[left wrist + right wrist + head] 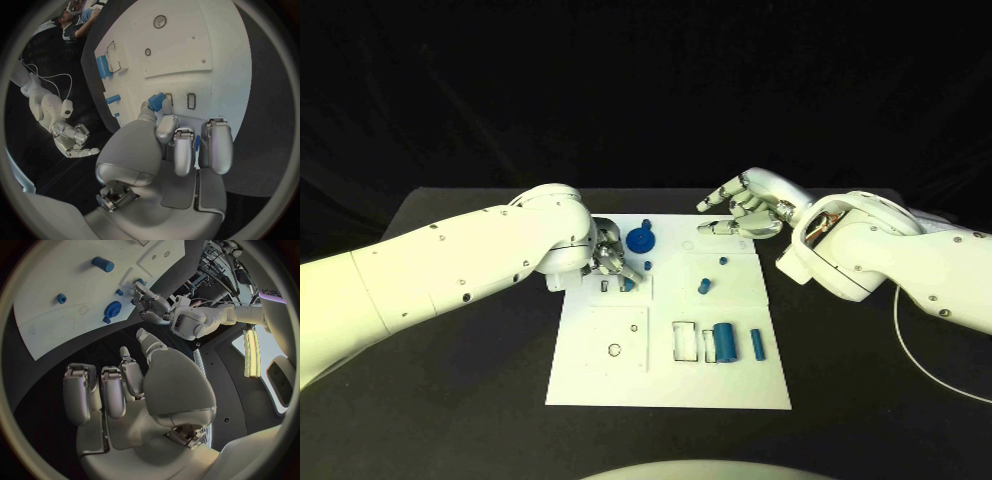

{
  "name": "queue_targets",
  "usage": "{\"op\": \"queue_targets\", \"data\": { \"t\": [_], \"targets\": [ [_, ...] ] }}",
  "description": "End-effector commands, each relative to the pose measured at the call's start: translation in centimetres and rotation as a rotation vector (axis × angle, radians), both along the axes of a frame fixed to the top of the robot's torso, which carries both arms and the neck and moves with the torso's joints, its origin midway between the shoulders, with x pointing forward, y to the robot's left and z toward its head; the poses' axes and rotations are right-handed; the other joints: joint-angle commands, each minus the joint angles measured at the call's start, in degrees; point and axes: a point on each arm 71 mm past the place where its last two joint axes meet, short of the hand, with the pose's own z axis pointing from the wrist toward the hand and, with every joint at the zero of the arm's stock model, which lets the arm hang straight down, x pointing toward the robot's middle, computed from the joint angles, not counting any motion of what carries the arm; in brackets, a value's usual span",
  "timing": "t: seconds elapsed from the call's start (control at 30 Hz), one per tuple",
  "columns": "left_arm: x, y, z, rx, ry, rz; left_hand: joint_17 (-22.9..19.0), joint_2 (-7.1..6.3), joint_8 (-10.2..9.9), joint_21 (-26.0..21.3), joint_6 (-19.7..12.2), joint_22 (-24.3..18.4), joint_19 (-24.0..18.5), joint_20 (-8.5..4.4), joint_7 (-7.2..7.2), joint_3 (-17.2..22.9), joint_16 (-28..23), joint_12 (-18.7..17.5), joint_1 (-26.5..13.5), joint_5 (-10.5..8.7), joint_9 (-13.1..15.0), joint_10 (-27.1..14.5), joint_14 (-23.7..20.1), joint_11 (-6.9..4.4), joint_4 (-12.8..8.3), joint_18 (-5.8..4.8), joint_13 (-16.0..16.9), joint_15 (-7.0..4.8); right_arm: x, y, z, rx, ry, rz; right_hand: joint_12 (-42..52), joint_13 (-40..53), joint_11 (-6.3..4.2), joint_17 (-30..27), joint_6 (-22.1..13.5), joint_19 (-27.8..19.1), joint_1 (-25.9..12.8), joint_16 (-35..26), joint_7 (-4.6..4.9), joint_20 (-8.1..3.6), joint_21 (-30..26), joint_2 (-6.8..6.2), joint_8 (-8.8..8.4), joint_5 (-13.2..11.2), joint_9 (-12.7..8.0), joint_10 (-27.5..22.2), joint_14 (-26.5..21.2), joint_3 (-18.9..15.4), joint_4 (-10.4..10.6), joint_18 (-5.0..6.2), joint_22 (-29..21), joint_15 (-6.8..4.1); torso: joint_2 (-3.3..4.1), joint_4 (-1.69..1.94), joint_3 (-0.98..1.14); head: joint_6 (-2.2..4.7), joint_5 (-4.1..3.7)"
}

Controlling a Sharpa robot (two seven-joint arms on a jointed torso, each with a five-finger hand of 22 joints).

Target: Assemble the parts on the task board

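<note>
Now we have our left hand (613, 266) over the task board (669, 390), at its far left part, and the fingers (164, 125) are pinched on a small blue part (156, 100) right beside two little rectangular slots (191, 101). From the left wrist view that part sits at our fingertips, held clear above the board, so we judge this to be the seating step: getting the piece down into, or lined up with, one of those slots. It is not yet in the slot.

Our right hand (747, 209) hovers over the board's far right corner with its fingers loosely curled and nothing between them; it holds no part.

Elsewhere on the board, a blue gear (642, 240) stands just beyond our left hand, two small blue pegs (705, 286) sit near the middle, and a blue cylinder (726, 342) with a slimmer blue bar (757, 344) lies beside the open rectangular frames at the near right. The black worktop (459, 380) surrounds it all.

Most of the assembly looks ahead of us. The next move calls for a straight, gentle press to seat the pinched part squarely, then a clean release before reaching for another piece.
</note>
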Motion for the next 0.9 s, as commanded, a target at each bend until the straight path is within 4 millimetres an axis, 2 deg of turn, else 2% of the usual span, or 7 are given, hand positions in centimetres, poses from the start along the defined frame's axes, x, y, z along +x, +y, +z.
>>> {"op": "queue_targets", "data": {
  "t": [0.03, 0.27, 0.43, 0.5, 0.6, 0.73, 0.9],
  "targets": [
    [-0.2, 0.0, -0.2, 0.019, 0.015, -0.011, 15.1, 1.10, -0.5, 0.2, -0.4, 2.8, 0.3, -0.36, -0.29, 2.0, 0.2, -0.5, 3.4, 0.29, 0.3, -0.1, 5.9, -0.41, -1.1, -0.38, -0.3, -0.51, 0.0, 0.1, -0.1, -0.010, 0.011, 0.011, -0.1, 5.0, -0.25, 9.8, 0.4, 0.0, 0.0, -0.2, 0.01, 0.26, -0.2, 0.65, 0.22, 0.5, 0.1, -0.1, 4.8, -0.3, 0.2, -0.45, 2.9, 0.08, -0.02, 0.03, 0.00, -0.04, -0.04],
    [-0.2, 0.0, -0.2, 0.018, 0.018, -0.013, 15.1, -0.10, -2.1, 0.1, -1.3, 2.9, 0.2, -0.40, -0.02, 8.1, 0.2, -1.5, 6.7, 4.00, 0.1, -0.5, 5.9, -0.26, -3.3, -0.38, -0.7, -0.47, 0.0, 0.2, -0.1, -0.009, 0.010, 0.011, -0.1, 5.0, -0.25, 9.8, 0.4, 0.0, 0.0, -0.2, 0.01, 0.26, -0.2, 0.65, 0.22, 0.5, 0.1, -0.1, 4.8, -0.3, 0.2, -0.45, 2.9, 0.08, 0.01, 0.03, -0.01, -0.08, -0.01],
    [-0.3, 0.1, -0.2, 0.018, 0.019, -0.013, 15.1, -4.85, -3.0, 0.2, -1.1, 3.2, 0.2, -0.06, 0.50, 18.7, 0.2, -2.2, 4.9, 5.34, 0.8, -0.4, 5.9, 0.09, -3.0, -0.36, -1.1, 0.15, 0.0, 0.2, -0.1, -0.009, 0.010, 0.011, -0.1, 5.0, -0.26, 9.8, 0.5, 0.0, 0.0, -0.2, 0.00, 0.25, -0.2, 0.71, 0.22, 0.6, 0.1, -0.1, 4.8, -0.3, 0.2, -0.45, 2.9, 0.07, 0.02, 0.03, -0.02, -0.19, 0.01],
    [-0.3, 0.2, -0.2, 0.018, 0.019, -0.012, 15.1, -8.57, -3.0, 0.2, -1.1, 3.3, 0.2, 0.36, 0.84, 26.5, 0.2, -2.4, 2.4, 5.25, 1.7, -0.2, 5.9, -0.26, -2.9, -0.47, -1.1, 0.16, 0.0, 0.2, -0.1, -0.009, 0.010, 0.012, -0.1, 5.0, -0.27, 9.8, 0.5, 0.0, 0.0, -0.2, 0.00, 0.24, -0.2, 0.77, 0.22, 0.7, 0.1, -0.1, 4.8, -0.3, 0.3, -0.46, 2.9, 0.06, 0.00, 0.01, -0.01, -0.21, 0.01],
    [-0.4, 0.4, -0.2, 0.012, 0.018, -0.007, 15.1, -11.79, -2.6, 0.2, -0.9, 3.7, 0.3, 0.33, 1.07, 34.5, 0.2, -2.5, -0.7, 5.24, 3.0, 0.1, 5.9, 0.14, -3.5, -0.45, -1.1, 0.14, 0.0, 0.2, -0.1, -0.007, 0.011, 0.012, -0.1, 5.0, -0.27, 9.8, 0.5, 0.0, 0.0, -0.2, -0.01, 0.23, -0.2, 0.84, 0.22, 0.8, 0.1, -0.1, 4.8, -0.3, 0.4, -0.45, 2.9, 0.05, 0.02, 0.02, -0.01, -0.29, -0.02],
    [-0.6, 0.7, -0.1, -0.003, 0.019, 0.003, 15.1, -14.07, -2.0, 0.4, -1.0, 4.1, 0.5, 0.35, 0.88, 40.6, 0.2, -2.5, -3.6, 5.34, 4.4, 0.4, 5.9, 0.32, -5.1, -0.52, -1.0, 0.27, 0.0, 0.2, -0.2, -0.006, 0.012, 0.012, -0.1, 5.0, -0.28, 9.7, 0.5, 0.0, -0.1, -0.2, -0.01, 0.22, -0.2, 0.89, 0.20, 0.9, 0.1, -0.1, 4.8, -0.3, 0.5, -0.45, 2.9, 0.04, -0.03, 0.09, 0.01, -0.27, -0.11],
    [-0.9, 1.3, 0.1, -0.018, 0.009, 0.022, 15.1, -14.76, -1.7, 0.6, -1.0, 4.5, 0.7, 0.36, 0.81, 42.9, 0.2, -2.4, -4.6, 5.43, 5.1, 0.6, 5.9, 0.40, -6.1, -0.59, -0.9, 0.23, 0.0, 0.2, -0.2, -0.006, 0.013, 0.012, -0.2, 4.9, -0.28, 9.7, 0.5, 0.0, -0.3, -0.2, -0.01, 0.20, -0.2, 0.94, 0.18, 1.1, 0.0, -0.1, 4.8, -0.4, 0.6, -0.44, 2.9, 0.03, -0.06, 0.13, 0.05, -0.32, -0.07]
  ]
}}
